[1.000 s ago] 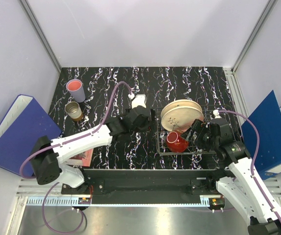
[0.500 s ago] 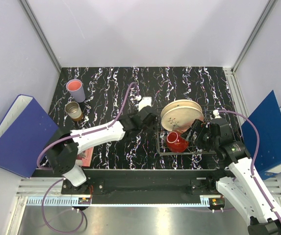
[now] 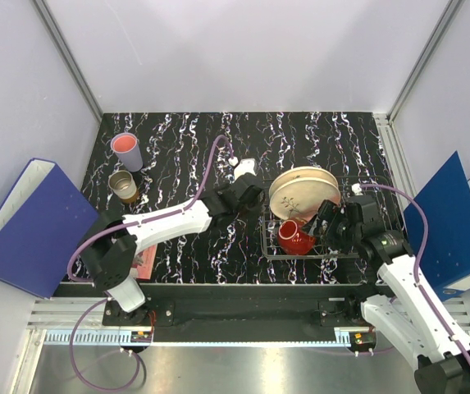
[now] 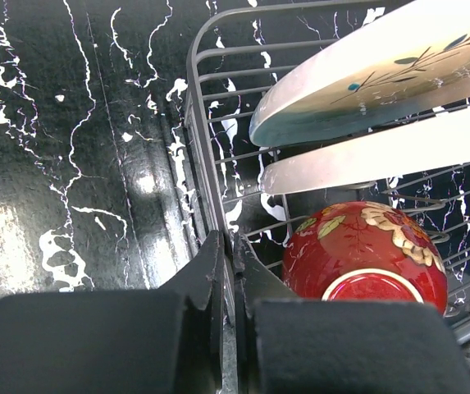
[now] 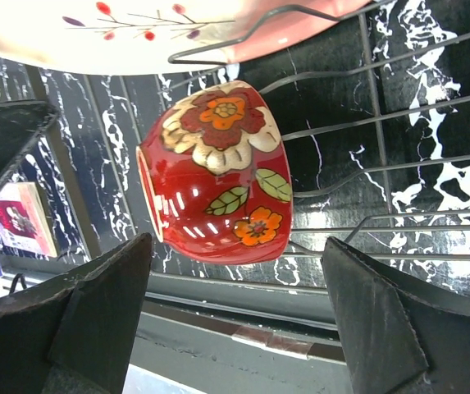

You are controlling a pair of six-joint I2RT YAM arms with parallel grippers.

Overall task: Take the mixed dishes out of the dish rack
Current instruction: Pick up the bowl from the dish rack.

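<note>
1. Dish rack (image 4: 195, 123) sits on the black marbled table (image 3: 300, 139), and its side rim wire runs straight into the left tool (image 4: 228, 246), whose fingers are pressed together on that wire.
2. Just ahead and to the right of that tool, a red flowered bowl (image 5: 218, 180) lies on its side in the rack.
3. Beyond the bowl, two plates lean on edge among the prongs: a blue-edged plate (image 4: 366, 90) and a pink-edged plate (image 5: 95, 33).
4. The right tool (image 5: 236, 246) has its fingers spread wide, just to the right of the bowl, and neither touches it.
5. Well away from both tools, a lilac tumbler (image 3: 126, 150) and a brown cup (image 3: 124, 185) stand on the table, outside the rack.
</note>
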